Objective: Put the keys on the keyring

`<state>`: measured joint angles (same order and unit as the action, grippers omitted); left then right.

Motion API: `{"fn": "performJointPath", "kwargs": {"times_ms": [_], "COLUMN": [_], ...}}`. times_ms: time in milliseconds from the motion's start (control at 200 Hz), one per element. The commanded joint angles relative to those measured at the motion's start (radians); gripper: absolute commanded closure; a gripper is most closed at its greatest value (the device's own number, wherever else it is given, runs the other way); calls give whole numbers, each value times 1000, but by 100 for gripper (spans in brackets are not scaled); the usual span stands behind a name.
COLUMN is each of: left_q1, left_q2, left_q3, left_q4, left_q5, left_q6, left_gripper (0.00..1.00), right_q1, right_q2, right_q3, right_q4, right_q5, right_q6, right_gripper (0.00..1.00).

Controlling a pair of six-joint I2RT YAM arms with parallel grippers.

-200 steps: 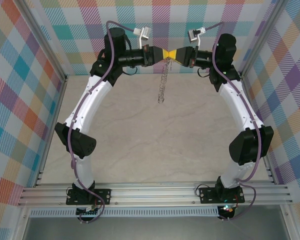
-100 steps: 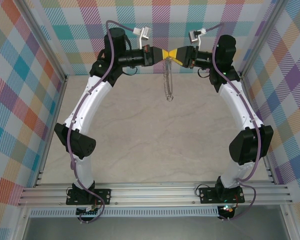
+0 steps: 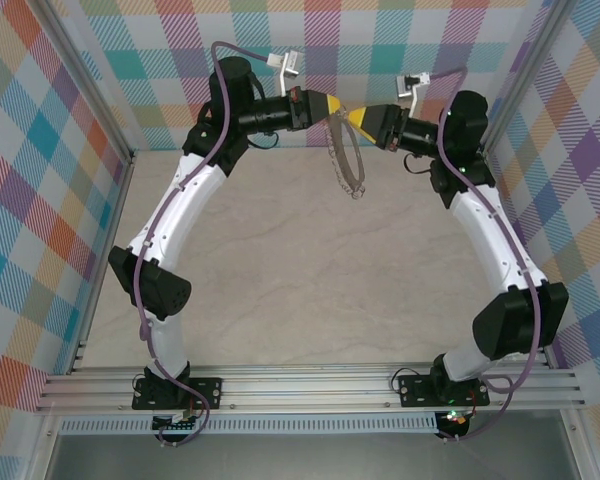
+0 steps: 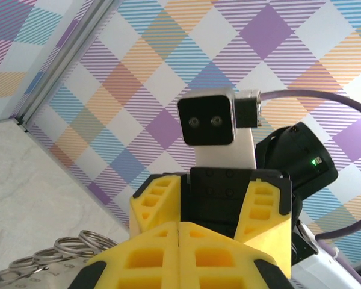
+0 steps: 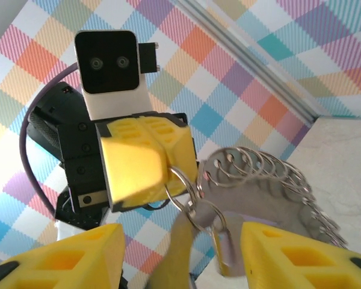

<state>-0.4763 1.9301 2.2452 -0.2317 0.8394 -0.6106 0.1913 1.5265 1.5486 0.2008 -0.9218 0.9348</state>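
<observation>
- The keyring (image 5: 271,174) hangs in the air above the middle of the bench's (image 3: 280,260) far edge, clear of the surface. It is a dark strap-like loop edged with many small silvery rings.
- The key (image 5: 224,244), with its pale lilac head, dangles just under the top of the loop. It seems to hang from a small split ring there, though blur keeps me from telling whether it is fully threaded.
- Handling, as I judge it: the loop is light and floppy, so it will swing and twist with any jerk. The little steel rings are hard and slippery. The key is tiny and easy to lose from a grip.
- Best hold, as I judge it: pinch a single ring or the strap near the top and let the rest hang. Take the key by its flat head, not its shaft.
- The left end effector (image 5: 168,174) has its fingers pressed together, clamped on a ring at the top of the keyring, and carries it alone.
- The right end effector (image 5: 180,259) has its fingers apart and grips nothing. The key and loop hang between them from the left end effector.
- A second ago the two end effectors met tip to tip, both closed, with the loop hanging straight below. The right one has since let go and drawn back slightly to the right and toward the near side. The loop's lower end has swung rightward.
</observation>
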Motion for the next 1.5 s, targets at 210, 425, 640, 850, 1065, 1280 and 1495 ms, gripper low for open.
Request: {"fn": "performJointPath", "kwargs": {"times_ms": [210,425,640,850,1065,1280,1495], "left_q1": [-10,-14,-21,-27,-28,-27,-28], "left_q2": [-62,-57,-54,-52,-48,-48,-40], "left_q3": [4,6,8,9,11,16,21], "left_q4": [131,171,190,205,231,234,251], "left_q5": [34,40,49,58,57,44,39], "left_q6": [-64,-96,-115,-131,-153,-156,-173], "left_gripper": [100,100,100,100,100,100,100], "right_q1": [-8,26,56,63,69,69,71], "right_q2": [-75,-74,-56,-29,-20,-52,-58], "right_q3": [-51,-15,49,98,120,84,87], "right_q4": [-104,-173,-229,-241,-269,-284,-285], "right_q5": [100,109,136,138,136,119,87], "right_q6": [-134,-195,-254,-265,-285,-303,-300], "right_gripper": [45,42,36,34,49,77,100]}}
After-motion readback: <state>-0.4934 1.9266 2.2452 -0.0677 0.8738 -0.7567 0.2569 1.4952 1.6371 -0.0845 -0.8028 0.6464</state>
